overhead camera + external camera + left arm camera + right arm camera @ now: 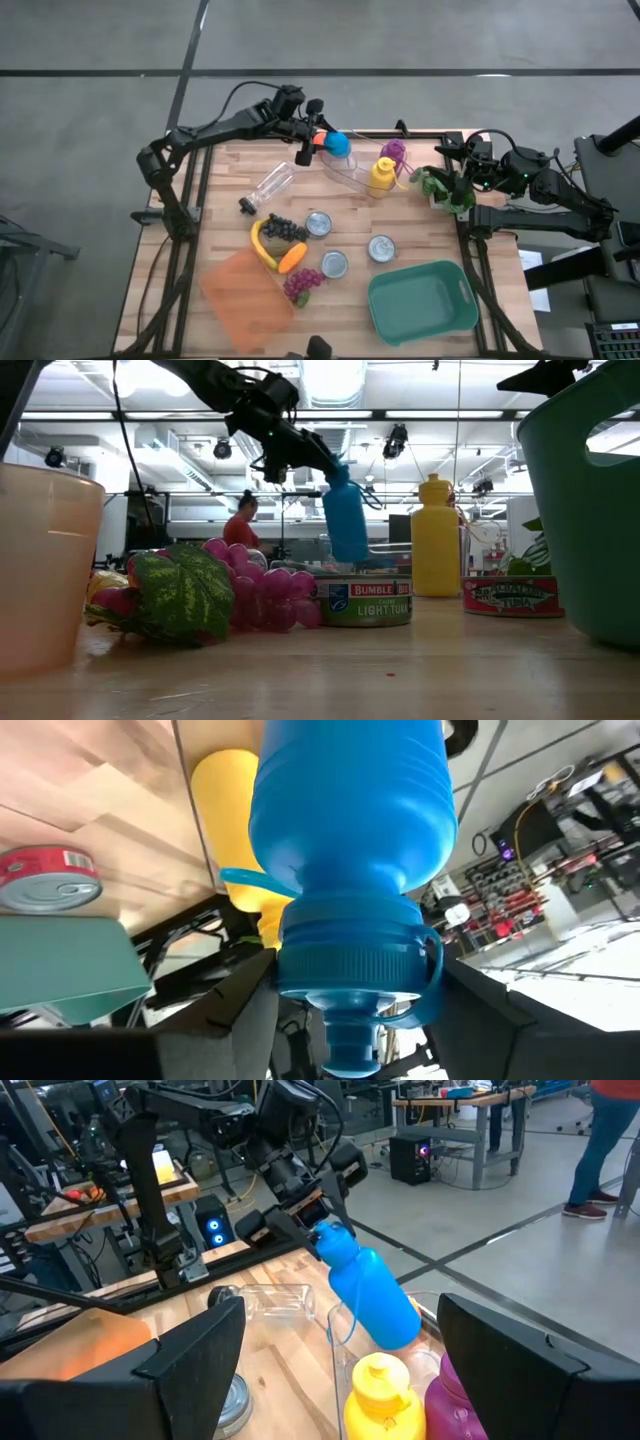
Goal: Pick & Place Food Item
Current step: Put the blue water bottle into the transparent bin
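My left gripper [316, 140] is shut on a blue bottle [338, 146] at the table's far edge, above a clear plastic tub [348, 176]. The bottle also shows in the low view [346, 520] and in the right wrist view [372, 1295]. A yellow bottle [382, 177] and a purple bottle [393, 150] stand in the tub. My right gripper [455, 182] is open and empty at the table's right edge, next to a green leafy item [440, 190]. Dark grapes [283, 228], a banana [261, 245], a carrot [293, 257] and red grapes [302, 283] lie mid-table. My left gripper pinches the blue bottle at its cap end [350, 970], one finger [240, 1010] on each side of the cap. The fingers come from the table's left, slanting down. The bottle hangs tilted, its base [400, 1325] lower and over the clear tub; whether it touches the tub I cannot tell.
A clear bottle [268, 188] lies on its side left of the tub. Three cans [318, 224] [334, 264] [382, 248] stand mid-table. A teal bin [420, 300] is at the near right, an orange bin [245, 300] at the near left. A person [240, 525] is in the room behind.
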You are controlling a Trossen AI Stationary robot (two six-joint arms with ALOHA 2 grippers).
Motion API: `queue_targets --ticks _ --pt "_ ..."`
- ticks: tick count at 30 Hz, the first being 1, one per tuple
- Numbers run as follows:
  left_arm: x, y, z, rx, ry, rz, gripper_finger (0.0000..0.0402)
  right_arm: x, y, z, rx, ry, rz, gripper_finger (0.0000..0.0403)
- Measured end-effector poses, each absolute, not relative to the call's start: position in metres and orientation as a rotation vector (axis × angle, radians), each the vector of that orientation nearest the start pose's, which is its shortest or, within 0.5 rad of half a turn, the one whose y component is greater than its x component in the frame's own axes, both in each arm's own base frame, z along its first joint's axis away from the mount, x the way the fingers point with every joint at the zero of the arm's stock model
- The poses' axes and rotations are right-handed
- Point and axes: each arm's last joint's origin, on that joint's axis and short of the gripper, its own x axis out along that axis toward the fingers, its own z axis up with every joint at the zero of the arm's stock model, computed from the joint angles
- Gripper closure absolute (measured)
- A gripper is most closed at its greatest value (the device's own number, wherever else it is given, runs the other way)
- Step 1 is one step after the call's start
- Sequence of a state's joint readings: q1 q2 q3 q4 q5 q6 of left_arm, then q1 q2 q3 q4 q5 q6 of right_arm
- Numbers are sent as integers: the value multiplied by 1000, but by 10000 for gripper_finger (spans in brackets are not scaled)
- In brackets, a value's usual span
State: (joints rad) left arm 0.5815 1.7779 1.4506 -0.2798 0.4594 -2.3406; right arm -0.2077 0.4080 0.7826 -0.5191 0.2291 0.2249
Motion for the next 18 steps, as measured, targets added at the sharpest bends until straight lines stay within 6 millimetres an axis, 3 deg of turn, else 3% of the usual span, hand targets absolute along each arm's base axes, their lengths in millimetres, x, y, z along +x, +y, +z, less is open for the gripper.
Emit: queue_targets --ticks 18 --pt "359 184 286 -2526 104 764 191 76 -23 340 219 96 -451 74"
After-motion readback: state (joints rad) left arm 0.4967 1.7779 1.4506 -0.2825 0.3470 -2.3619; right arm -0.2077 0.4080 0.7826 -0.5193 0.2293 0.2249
